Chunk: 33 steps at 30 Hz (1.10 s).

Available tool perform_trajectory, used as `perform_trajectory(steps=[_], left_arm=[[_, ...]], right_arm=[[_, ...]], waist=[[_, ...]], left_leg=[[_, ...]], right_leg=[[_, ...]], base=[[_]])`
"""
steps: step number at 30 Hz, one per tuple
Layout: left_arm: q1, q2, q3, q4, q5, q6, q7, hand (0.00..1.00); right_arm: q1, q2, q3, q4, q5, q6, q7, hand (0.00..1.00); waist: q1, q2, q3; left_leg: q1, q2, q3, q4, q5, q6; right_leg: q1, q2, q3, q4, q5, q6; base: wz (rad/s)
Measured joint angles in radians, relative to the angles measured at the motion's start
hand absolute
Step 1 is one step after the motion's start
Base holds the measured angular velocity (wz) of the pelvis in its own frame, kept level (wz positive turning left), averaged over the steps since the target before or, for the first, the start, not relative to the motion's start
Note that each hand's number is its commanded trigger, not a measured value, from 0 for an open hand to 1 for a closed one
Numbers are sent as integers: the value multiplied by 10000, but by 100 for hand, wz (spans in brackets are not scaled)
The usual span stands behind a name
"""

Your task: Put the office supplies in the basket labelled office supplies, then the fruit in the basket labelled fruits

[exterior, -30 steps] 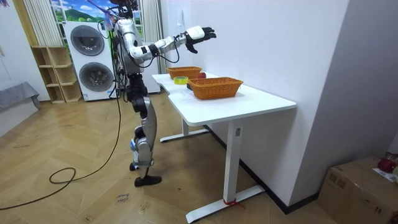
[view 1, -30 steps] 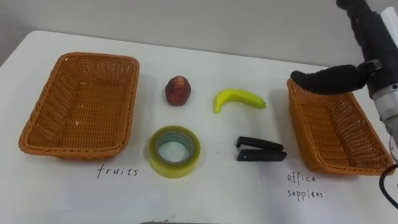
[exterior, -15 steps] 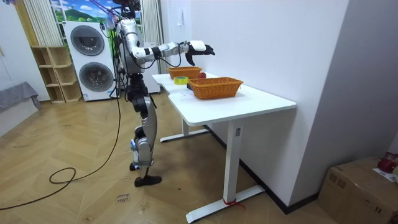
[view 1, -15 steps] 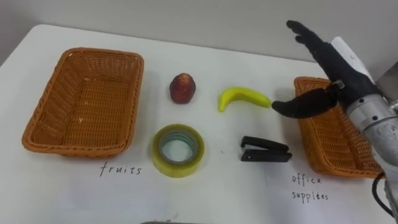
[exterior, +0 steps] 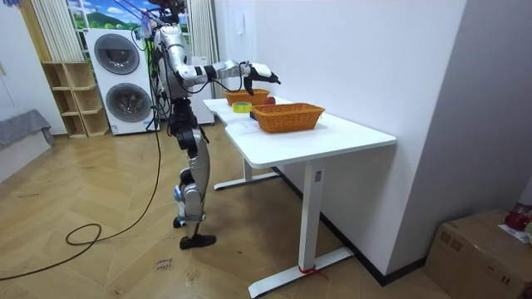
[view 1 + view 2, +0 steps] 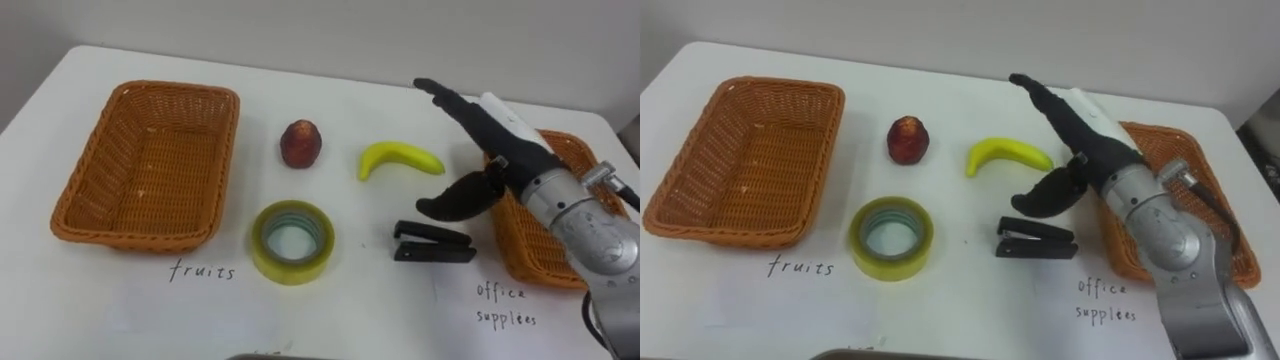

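Wicker, woven in an orange-brown, makes up two rectangular baskets set at opposite ends of the white worktop [image 6: 350,300]: the left basket [image 6: 150,160] is seen whole and holds nothing, while the right basket [image 6: 510,250] is partly covered by the robot's forearm. Between them four loose things are counted, one of each. A single red fruit [image 6: 301,144] stands upright near the left basket, and one yellow banana [image 6: 398,159] is laid beside it with its curve arched away from the robot. In the nearer row, one roll of yellowish tape [image 6: 262,245] lies flat, and one black stapler [image 6: 433,243] lies on its side, well apart from the tape and just beside the right basket.

The right hand [image 6: 497,148] is held above the worktop between the banana and the right basket. Its fingers are stretched out straight and its thumb is spread wide, pointing down towards the stapler. Nothing is held, and no contact with any item can be seen.
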Motion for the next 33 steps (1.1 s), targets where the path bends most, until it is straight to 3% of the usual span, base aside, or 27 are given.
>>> perform_trajectory(steps=[8, 15, 19, 20, 33], left_arm=[[-11, 3, 2, 0, 0, 7, 11, 0], [-101, 0, 6, -50, 2, 8, 12, 0], [-105, 0, 14, -275, 9, 14, 7, 0], [-103, 4, 14, -338, 12, 15, -16, 0], [-103, 30, 9, -541, 4, 26, -489, 0]], right_arm=[[0, -2, -2, 285, 67, 138, 408, 0], [0, 0, -2, 302, 79, 141, 873, 0], [0, 9, 0, 700, 108, 159, 1178, 0], [1, 11, -1, 908, 85, 178, 1294, 0], [142, 23, 14, 1815, -577, 459, 2213, 0]], waist=[[162, -210, 51], [192, -157, 91], [231, -162, 87], [236, -214, 51], [283, -216, 55]], left_leg=[[-88, 0, -51, 21, 0, 2], [-93, -14, -134, 10, 0, 1], [-94, -10, -138, 10, 1, 0], [-94, -9, -138, 8, 1, 1], [-86, -1, -101, 9, 1, 1]], right_leg=[[-9, -15, -119, -4, 3, -1], [-20, -17, -207, -16, 3, 0], [-17, -18, -211, -24, 3, -1], [-18, -23, -219, -24, 3, 0], [-25, -17, -198, -23, 3, -1]], base=[[0], [2], [1], [0], [0]])
